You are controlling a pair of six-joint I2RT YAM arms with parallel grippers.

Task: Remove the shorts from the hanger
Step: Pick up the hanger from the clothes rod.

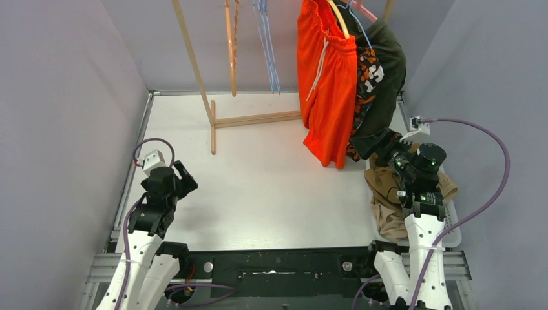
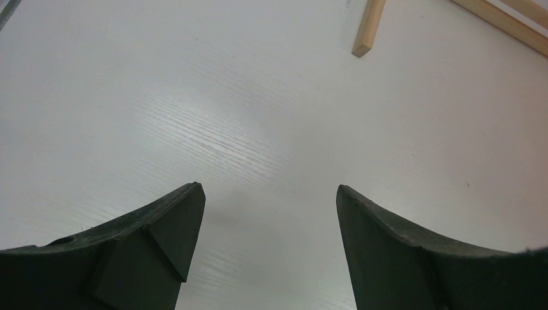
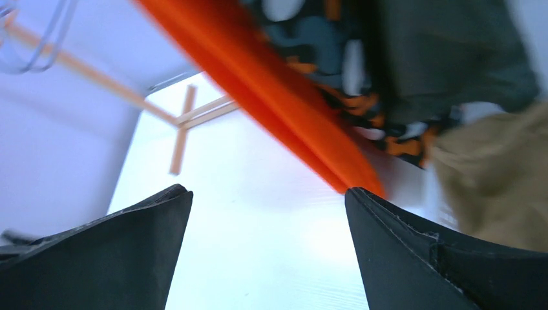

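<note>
Top view: orange-red shorts [image 1: 326,84], camouflage shorts [image 1: 367,76] and dark green shorts [image 1: 386,77] hang on hangers at the right end of the wooden rack [image 1: 213,119]. Nearer the arms than that end, a white basket [image 1: 456,231] holds beige shorts [image 1: 388,203]. The right end effector [image 1: 389,147] sits by the hanging hems.

Left wrist: the left end effector [image 2: 268,200] is spread over bare surface [image 2: 258,97], short of the rack's foot.

Right wrist: the right end effector [image 3: 268,200] is spread, pinching nothing.
</note>
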